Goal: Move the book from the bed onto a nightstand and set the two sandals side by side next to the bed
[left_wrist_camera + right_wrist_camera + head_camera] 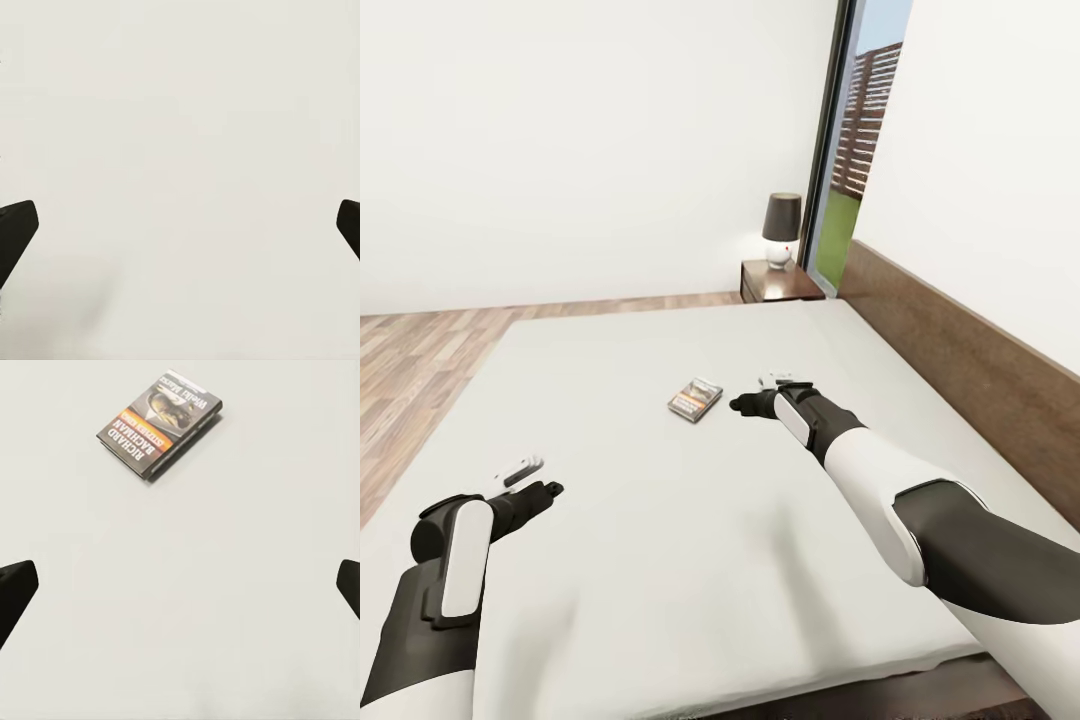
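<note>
While book (694,399) lies flat on white bed (660,560), both grippers' fingers spread; nightstand (780,282) beyond.

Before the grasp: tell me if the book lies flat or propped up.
Flat. The book lies cover up on the bed, its whole front showing, ahead of the open right gripper.

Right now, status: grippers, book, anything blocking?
Left gripper open, empty, low over the bed. Right gripper open, empty, just short of the book. Book flat on the mattress, untouched. Nothing between gripper and book.
</note>
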{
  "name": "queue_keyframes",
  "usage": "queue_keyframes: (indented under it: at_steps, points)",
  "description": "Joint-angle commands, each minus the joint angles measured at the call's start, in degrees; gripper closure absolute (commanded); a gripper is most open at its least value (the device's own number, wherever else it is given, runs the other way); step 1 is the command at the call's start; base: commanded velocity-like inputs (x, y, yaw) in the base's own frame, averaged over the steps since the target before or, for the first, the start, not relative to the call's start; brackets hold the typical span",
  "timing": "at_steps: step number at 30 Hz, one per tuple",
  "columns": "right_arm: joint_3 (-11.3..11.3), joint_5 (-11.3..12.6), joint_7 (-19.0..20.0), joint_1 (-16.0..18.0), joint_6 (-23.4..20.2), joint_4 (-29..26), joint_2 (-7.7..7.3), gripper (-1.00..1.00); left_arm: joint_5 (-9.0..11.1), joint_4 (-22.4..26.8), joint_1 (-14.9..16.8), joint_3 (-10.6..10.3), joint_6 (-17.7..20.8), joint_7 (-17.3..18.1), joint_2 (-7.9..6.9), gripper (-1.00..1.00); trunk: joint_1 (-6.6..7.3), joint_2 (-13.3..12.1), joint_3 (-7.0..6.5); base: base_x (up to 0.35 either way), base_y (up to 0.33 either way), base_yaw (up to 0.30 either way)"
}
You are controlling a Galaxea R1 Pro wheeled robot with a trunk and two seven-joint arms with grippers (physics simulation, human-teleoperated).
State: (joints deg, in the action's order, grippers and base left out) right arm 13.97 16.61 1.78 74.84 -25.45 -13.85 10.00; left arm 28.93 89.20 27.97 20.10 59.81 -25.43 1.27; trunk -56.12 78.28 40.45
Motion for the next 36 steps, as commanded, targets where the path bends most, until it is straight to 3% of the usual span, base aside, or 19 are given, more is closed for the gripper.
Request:
queue_keyframes:
  at_steps: [1, 36]
  points:
    - [0.2, 0.3, -0.1, 0.0, -0.3, 0.0, 0.00, -1.00, 0.6, 0.0, 0.1, 0.1, 0.2, -0.5, 0.04, -1.00, 0.00, 0.0, 0.14, 0.000, 0.000, 0.000]
    - [0.1, 0.4, -1.2, 0.1, -0.1, -0.1, 0.00, -1.00, 0.6, -0.2, 0.0, -0.3, 0.1, -0.4, -0.56, -1.00, 0.00, 0.0, 3.26, 0.000, -0.007, 0.000]
